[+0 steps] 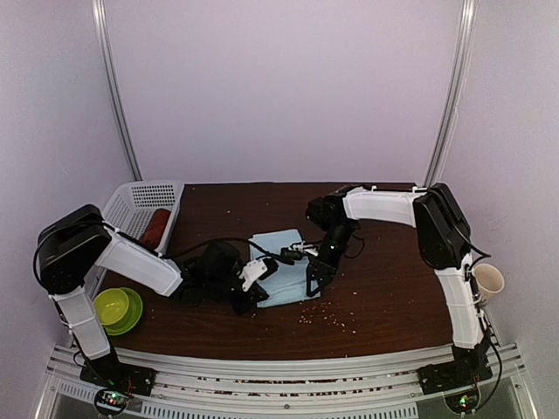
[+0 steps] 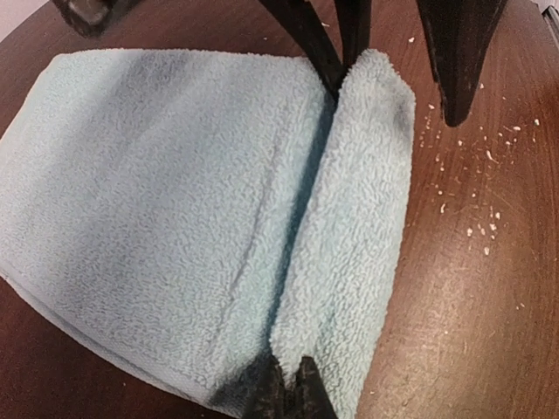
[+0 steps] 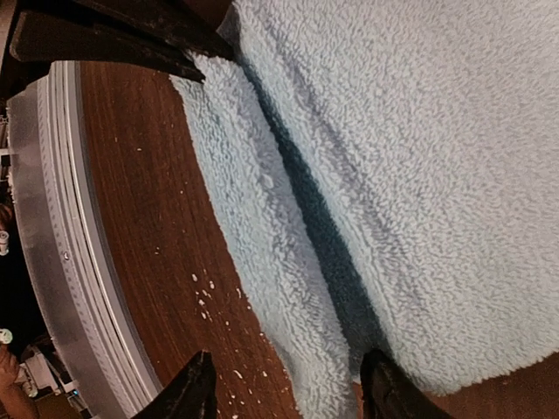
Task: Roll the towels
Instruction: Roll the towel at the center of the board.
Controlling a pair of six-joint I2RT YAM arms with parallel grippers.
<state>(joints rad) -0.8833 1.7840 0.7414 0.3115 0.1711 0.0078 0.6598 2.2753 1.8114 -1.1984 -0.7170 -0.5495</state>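
Light-blue towel [image 2: 175, 192] lies on the brown worktop [image 2: 489, 332] between the two sets of jaws, one long edge turned over into a narrow first roll [image 2: 358, 218]. The left jaws are closed, pinching one end of that roll between their tips. The right jaws stand open at the roll's other end and straddle it: one finger [image 2: 454, 61] sits over bare wood just outside the roll, the other in the crease where the roll meets the flat cloth. Whether either finger touches the cloth cannot be told. The flat rest of the towel spreads away from both jaws toward the far side of the worktop. Pale crumbs [image 2: 476, 188] are scattered on the wood just outside the roll, near the right jaws' outer finger. The rust-red towel [image 1: 157, 227] is well apart from both jaws, out beyond the left jaws, lying in a white basket [image 1: 144, 194]. A green bowl [image 1: 113, 307] sits well off on the left jaws' side. A pale cup [image 1: 489, 281] stands well off on the right jaws' side.
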